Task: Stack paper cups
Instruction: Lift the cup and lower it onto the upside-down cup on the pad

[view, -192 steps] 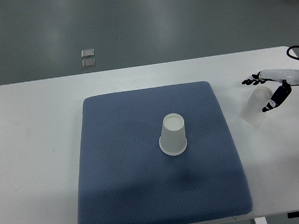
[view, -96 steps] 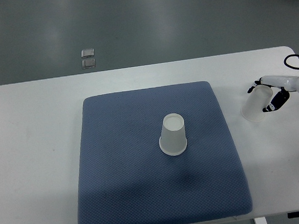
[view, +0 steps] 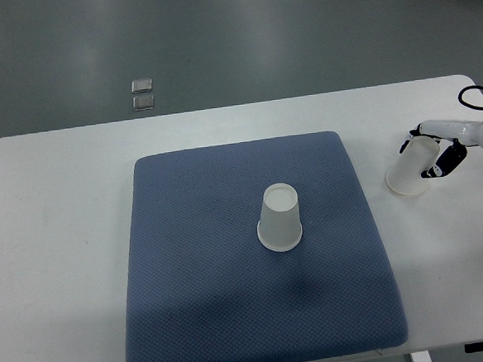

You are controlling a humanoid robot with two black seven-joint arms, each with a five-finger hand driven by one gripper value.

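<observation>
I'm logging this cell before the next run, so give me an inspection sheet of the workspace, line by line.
Surface: white table with a blue mat laid across its middle.
Job's things: one paper cup stands upside down on the mat; a second paper cup is upside down in the right hand's grip, right of the mat.
Clutter: nothing seen on the table.
Grippers: right hand has its fingers around the second cup's closed end; left hand not in view.
Cables: a black cable loop by the right wrist.
Surroundings: grey floor beyond the table, with two small clear squares lying on it.
</observation>
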